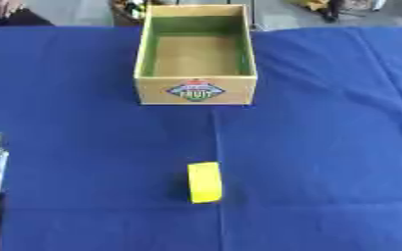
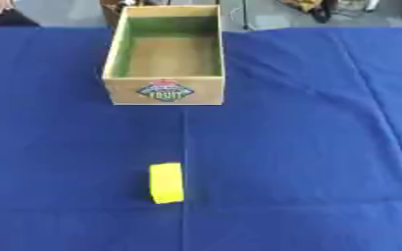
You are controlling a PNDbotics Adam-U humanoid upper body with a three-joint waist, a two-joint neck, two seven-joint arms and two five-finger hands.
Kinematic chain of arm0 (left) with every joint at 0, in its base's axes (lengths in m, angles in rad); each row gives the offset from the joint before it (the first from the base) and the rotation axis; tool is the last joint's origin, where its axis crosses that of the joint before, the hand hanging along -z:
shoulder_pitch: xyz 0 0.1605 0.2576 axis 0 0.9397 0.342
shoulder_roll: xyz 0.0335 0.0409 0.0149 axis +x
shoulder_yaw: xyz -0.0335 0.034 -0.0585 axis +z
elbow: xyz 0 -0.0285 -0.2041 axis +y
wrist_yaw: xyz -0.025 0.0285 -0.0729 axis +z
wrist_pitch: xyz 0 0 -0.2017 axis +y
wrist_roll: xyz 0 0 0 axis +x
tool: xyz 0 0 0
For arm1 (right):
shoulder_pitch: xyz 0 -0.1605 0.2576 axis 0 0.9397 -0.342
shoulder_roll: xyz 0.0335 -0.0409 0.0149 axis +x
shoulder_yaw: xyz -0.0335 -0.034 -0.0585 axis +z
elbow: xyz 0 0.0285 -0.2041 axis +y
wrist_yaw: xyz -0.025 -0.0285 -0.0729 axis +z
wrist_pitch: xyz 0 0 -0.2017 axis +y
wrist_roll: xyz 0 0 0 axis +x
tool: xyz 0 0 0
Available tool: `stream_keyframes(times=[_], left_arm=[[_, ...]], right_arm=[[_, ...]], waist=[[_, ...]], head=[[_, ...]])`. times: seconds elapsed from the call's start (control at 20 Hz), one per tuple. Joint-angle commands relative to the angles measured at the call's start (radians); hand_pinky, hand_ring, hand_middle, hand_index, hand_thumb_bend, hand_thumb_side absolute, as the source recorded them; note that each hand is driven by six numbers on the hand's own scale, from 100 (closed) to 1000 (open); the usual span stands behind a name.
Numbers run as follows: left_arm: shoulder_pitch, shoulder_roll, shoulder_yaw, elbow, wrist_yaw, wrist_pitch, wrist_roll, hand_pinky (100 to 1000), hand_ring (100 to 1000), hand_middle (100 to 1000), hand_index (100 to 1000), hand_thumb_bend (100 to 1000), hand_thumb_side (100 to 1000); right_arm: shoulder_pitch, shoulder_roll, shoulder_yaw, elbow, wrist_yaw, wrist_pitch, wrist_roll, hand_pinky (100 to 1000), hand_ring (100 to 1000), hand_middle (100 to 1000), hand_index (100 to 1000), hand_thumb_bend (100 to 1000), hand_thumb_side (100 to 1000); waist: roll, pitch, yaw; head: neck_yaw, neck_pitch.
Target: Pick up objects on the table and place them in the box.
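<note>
Lying on cloth (image 1: 324,147), yellow block (image 1: 204,182) well short of box (image 1: 196,90).

The only lettering here sits on the near wall of the wooden box (image 1: 196,54) at the far middle of the surface: a diamond-shaped label (image 1: 196,90), dark blue with red above and green below. White capitals across its middle seem to read "FRUIT", though they are blurred. The smaller print around them cannot be read.
</note>
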Motion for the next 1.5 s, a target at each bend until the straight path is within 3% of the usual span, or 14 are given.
stream_keyframes(times=[0.05,0.55,1.2,1.4,1.5], left_arm=[[-0.005,0.027,0.001,-0.018,0.003,0.001,-0.004,452,534,589,812,449,1000],[-0.002,0.025,0.001,-0.018,0.003,0.002,-0.003,451,533,588,812,445,1000],[0.000,0.021,0.000,-0.018,0.004,0.003,-0.003,450,533,587,811,443,1000],[0.000,0.022,0.001,-0.018,0.004,0.003,-0.003,450,533,587,811,443,1000],[0.001,0.022,0.000,-0.018,0.004,0.004,-0.004,450,533,588,811,441,1000]], right_arm=[[-0.040,0.012,0.062,-0.014,0.053,0.011,0.049,799,843,788,886,604,1000],[-0.060,0.065,0.162,-0.014,0.106,0.037,0.200,797,839,779,889,636,1000],[-0.084,0.152,0.188,-0.014,0.106,0.081,0.400,802,842,754,885,661,1000],[-0.087,0.174,0.210,0.002,0.130,0.090,0.458,813,850,742,904,680,922],[-0.090,0.185,0.226,0.022,0.140,0.092,0.489,816,855,742,937,698,841]], waist=[[-0.001,-0.024,-0.001],[-0.001,-0.023,-0.001],[-0.001,-0.022,-0.001],[-0.003,-0.024,0.000],[-0.005,-0.025,0.000]], head=[[-0.004,-0.010],[-0.005,-0.010],[-0.007,-0.004],[-0.007,-0.002],[-0.007,0.002]])
